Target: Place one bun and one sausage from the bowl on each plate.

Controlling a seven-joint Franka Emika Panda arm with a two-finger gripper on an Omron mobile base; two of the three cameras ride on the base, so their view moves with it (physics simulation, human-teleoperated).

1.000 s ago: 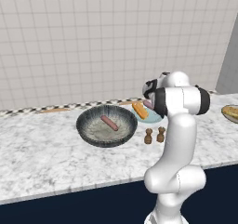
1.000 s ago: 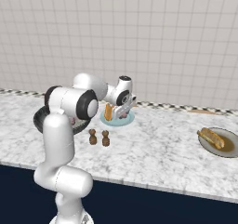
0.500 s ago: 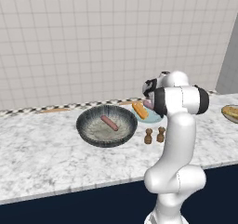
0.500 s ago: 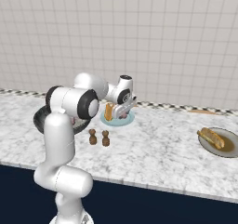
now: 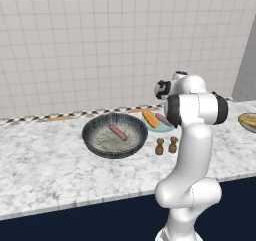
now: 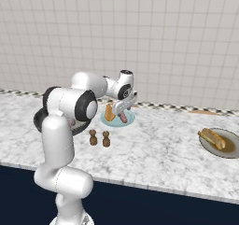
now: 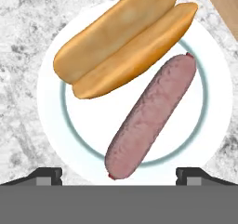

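Gripper [image 7: 119, 172] hangs directly over the pale blue plate [image 7: 51, 74], its tips spread wide to either side and clamped on nothing. Below it a sausage [image 7: 151, 116] lies on the plate beside a split bun [image 7: 123, 39]; a clear strip of plate separates the two. In the left base view the bowl [image 5: 115, 135] sits on the table [image 5: 45, 160] just left of this plate, with one more sausage [image 5: 118, 132] lying inside it. The other plate [image 6: 219, 142] stands well apart toward the right end and carries a bun [image 6: 212, 136]; whether a sausage lies there too I cannot tell.

The risk here, as I judge it, small in the lift away: the tips are above the sausage with wide room on either side, so a tilted or sideways retreat would hardly nudge it off the shallow rim. Two brown shakers [image 6: 99, 137] stand just in front of the plate, and a low swing toward the bowl could topple them.
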